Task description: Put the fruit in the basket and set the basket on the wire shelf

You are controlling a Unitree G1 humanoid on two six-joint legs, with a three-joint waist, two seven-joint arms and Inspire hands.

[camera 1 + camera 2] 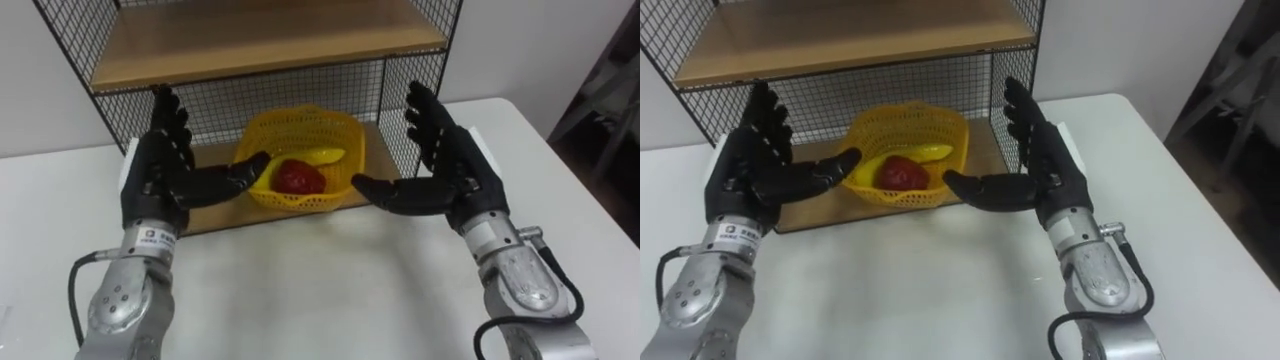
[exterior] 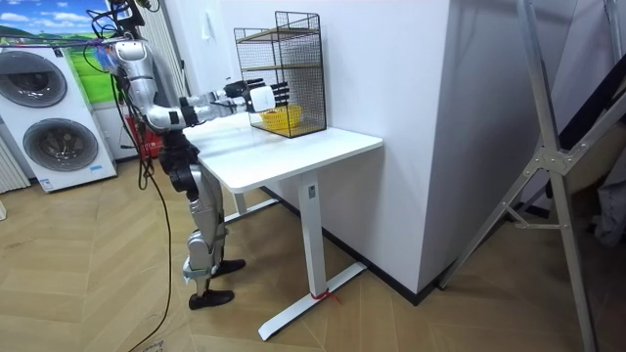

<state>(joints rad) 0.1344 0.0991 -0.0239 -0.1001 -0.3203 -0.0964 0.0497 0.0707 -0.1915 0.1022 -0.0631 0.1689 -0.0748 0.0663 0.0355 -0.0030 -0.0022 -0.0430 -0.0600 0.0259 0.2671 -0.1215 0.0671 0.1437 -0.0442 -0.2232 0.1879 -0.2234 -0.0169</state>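
The basket (image 1: pixel 340 125), holding a red fruit (image 1: pixel 299 178) and a banana (image 1: pixel 325 156), sits mid-frame on the shelf's (image 1: pixel 260 40) lower board. The left robot hand (image 1: pixel 160 175) and right robot hand (image 1: pixel 450 165) flank it, fingers straight, gripping nothing, likely because the basket is already placed.

Stands upright, both arms stretched forward at chest height. The left hand (image 1: pixel 158 180) and right hand (image 1: pixel 448 168) are up side by side, well apart, palms facing each other. Fingers straight, pointing up and forward; thumbs spread inward toward the middle. Wrists straight.
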